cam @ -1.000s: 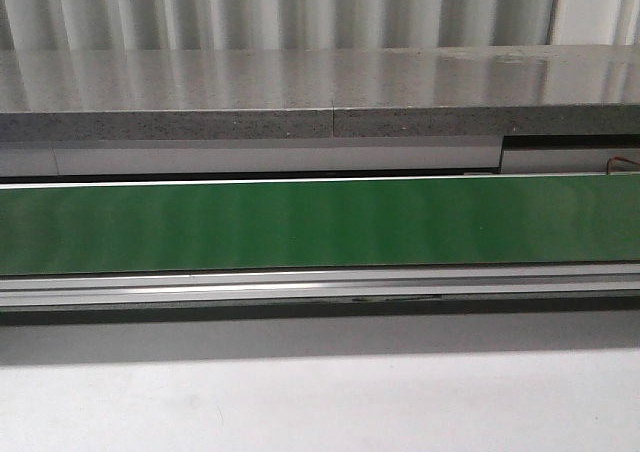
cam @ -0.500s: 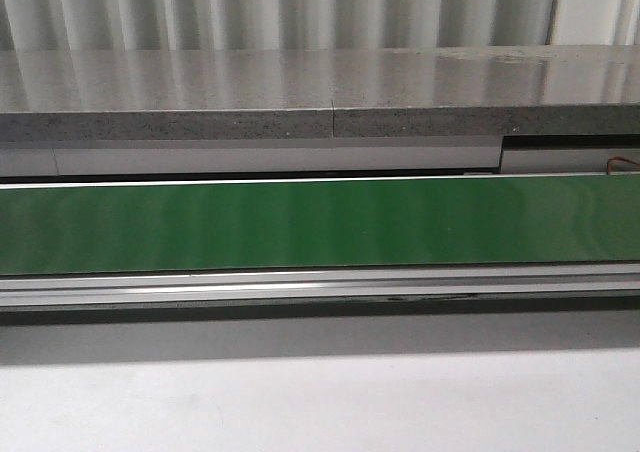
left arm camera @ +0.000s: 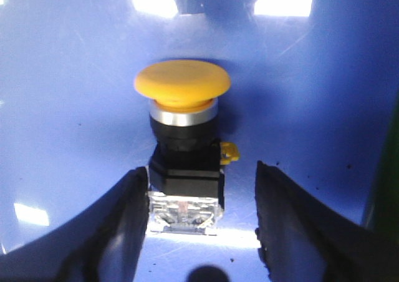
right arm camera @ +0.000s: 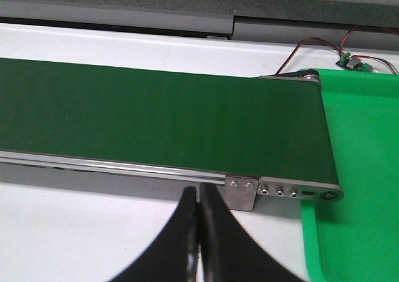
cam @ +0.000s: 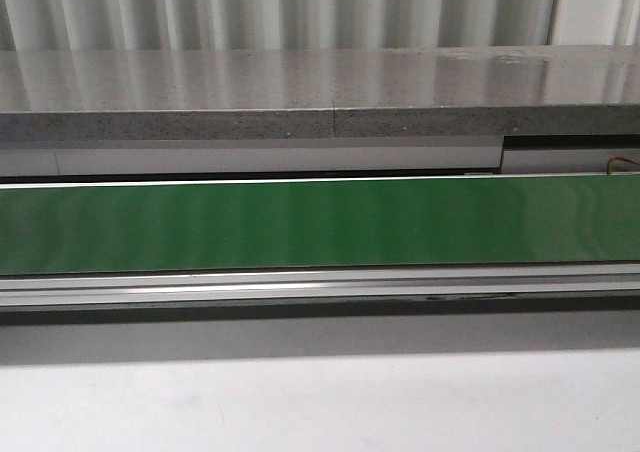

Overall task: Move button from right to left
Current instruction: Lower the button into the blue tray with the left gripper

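A green conveyor belt (cam: 320, 224) runs across the white counter (cam: 320, 402) below a grey ledge (cam: 300, 92), with neither arm in the front view. In the left wrist view the button (left arm camera: 184, 151) lies on a glossy blue surface (left arm camera: 312, 95) between the released left gripper (left arm camera: 202, 213) fingers (left arm camera: 134, 201), its yellow cap at twelve o'clock, one finger apparently touching the body. It looks light, rigid and smooth-capped, so the boxy black body seems the surest hold; the right gripper (right arm camera: 198, 232) is clenched, empty, near the belt's end.
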Motion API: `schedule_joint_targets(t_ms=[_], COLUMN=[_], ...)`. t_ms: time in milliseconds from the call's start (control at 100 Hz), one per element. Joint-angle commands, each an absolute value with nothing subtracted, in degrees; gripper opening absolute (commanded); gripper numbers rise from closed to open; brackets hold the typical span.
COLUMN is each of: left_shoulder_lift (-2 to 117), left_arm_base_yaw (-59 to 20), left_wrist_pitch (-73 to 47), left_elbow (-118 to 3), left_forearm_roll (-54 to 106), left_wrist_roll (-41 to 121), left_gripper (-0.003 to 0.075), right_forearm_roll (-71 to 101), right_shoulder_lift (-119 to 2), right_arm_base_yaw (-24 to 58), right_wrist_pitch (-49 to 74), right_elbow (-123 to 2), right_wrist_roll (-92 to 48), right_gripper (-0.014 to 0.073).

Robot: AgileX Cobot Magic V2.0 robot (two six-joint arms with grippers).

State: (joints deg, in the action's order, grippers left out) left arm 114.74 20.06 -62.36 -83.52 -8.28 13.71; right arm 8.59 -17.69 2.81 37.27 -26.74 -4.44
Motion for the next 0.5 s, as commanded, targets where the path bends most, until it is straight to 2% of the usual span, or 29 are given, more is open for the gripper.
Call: schedule_joint_targets(t_ms=[0, 110, 230, 350, 490], left_shoulder_lift=[109.9, 106.7, 102.0, 97.9, 92.6], left_arm_base_yaw=[20.3, 20.2, 19.5, 18.8, 17.0], left_wrist_pitch=[-61.3, -58.9, -57.3, -56.6, -54.8], left_elbow=[-85.1, -85.1, -85.1, -85.1, -85.1], left_forearm_roll=[-8.2, -6.7, -6.2, -1.9, 2.7], left_wrist_roll=[13.8, 13.7, 13.4, 13.2, 11.8], left_gripper=[0.0347, 0.0273, 0.0106, -0.0022, -0.002], right_forearm_roll=[8.8, 8.8, 8.8, 8.8, 8.8], right_shoulder_lift=[-18.0, -18.0, -18.0, -18.0, -18.0], right_arm_base_yaw=[2.8, 2.8, 2.8, 2.8, 2.8], right_wrist_pitch=[32.8, 32.8, 32.8, 32.8, 32.8], right_elbow=[-28.0, -28.0, -28.0, -28.0, -28.0], right_wrist_roll=[-4.9, -4.9, -4.9, -4.9, -4.9], right_gripper=[-0.0067, -0.0067, -0.0067, -0.0067, -0.0067])
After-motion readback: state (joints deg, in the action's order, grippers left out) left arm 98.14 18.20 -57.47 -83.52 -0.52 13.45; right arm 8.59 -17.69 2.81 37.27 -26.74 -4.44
